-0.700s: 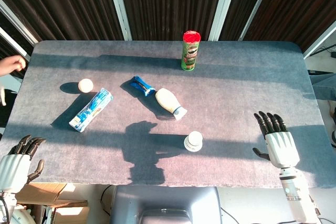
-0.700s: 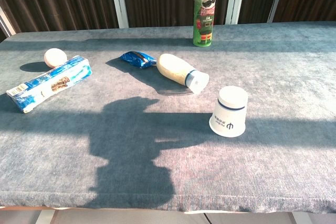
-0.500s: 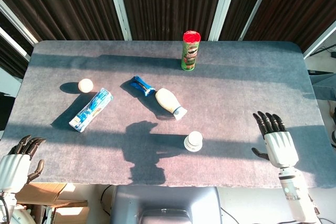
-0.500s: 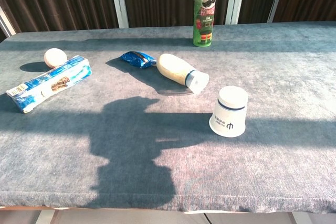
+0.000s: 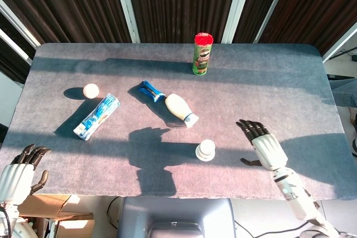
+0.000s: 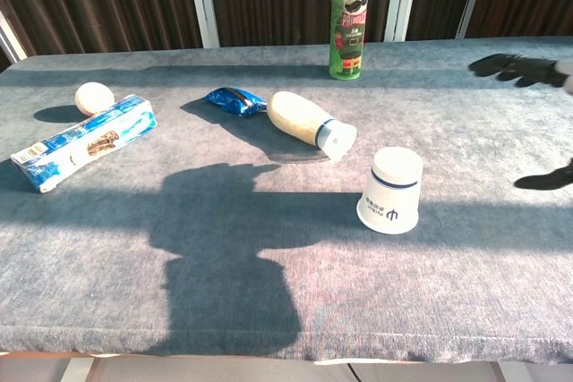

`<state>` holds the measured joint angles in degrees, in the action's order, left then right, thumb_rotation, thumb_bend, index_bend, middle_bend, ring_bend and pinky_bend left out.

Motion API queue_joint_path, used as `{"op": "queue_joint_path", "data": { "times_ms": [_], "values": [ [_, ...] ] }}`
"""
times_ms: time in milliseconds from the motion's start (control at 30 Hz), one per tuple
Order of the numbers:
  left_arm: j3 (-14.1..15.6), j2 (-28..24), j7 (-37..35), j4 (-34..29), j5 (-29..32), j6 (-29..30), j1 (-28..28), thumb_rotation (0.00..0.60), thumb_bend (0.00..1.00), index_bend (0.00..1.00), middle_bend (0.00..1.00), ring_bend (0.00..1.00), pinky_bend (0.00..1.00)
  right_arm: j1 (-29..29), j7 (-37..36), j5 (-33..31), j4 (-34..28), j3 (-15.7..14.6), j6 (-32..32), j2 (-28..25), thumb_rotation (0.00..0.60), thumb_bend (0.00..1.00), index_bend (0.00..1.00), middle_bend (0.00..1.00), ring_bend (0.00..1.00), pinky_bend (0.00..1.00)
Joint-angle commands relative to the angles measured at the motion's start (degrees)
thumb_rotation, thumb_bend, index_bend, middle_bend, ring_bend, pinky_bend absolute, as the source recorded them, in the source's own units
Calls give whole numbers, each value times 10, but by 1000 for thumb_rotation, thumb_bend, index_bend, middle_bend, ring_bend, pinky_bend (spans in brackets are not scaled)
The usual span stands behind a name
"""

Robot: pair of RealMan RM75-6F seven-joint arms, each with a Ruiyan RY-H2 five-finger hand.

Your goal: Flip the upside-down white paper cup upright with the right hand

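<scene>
Dark slatted panels with pale uprights stand behind the grey tabletop, which is striped with sunlight and shadow. Near the middle of the front edge the white paper cup stands upside down, its wide rim on the cloth, with a dark band around its upper part and a small printed mark on its side in the chest view.

The right hand hovers over the tabletop to the right of the cup, apart from it, with its dark fingers spread and nothing in them; the chest view catches only the fingertips at the right edge. The left hand sits off the front left corner, fingers loosely apart and holding nothing.

A cream bottle lies on its side near the centre, with a blue packet just beside it. Toward the left edge lie a blue-and-white box and a white ball. A green can with a red lid stands upright near the back edge.
</scene>
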<state>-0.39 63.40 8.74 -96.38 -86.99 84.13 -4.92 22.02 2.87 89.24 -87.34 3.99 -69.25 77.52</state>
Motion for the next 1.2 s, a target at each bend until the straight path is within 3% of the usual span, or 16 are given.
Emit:
{"op": "queue_joint_path", "data": {
  "times_ms": [33,467,967,1200],
  "values": [
    [1,-1,0,-1,-1,0,0,600,444,266,199,105,296,36,-10,6,22,8,39,33,600,122,209,198,164,267],
    [2,-4,-1,-3,-3,0,1,600,442,283,200,109,297,85,-6,-18,59,22,82,104,600,122,293,261,244,364],
    [-1,-5,-5,-4,4,1,2,600,443,287,200,111,297,100,3,-28,97,17,80,147,600,150,469,383,449,586],
    [-1,-4,-5,-4,5,-1,1,600,442,287,198,111,298,97,18,-35,110,17,66,157,600,212,560,468,547,669]
  ]
}}
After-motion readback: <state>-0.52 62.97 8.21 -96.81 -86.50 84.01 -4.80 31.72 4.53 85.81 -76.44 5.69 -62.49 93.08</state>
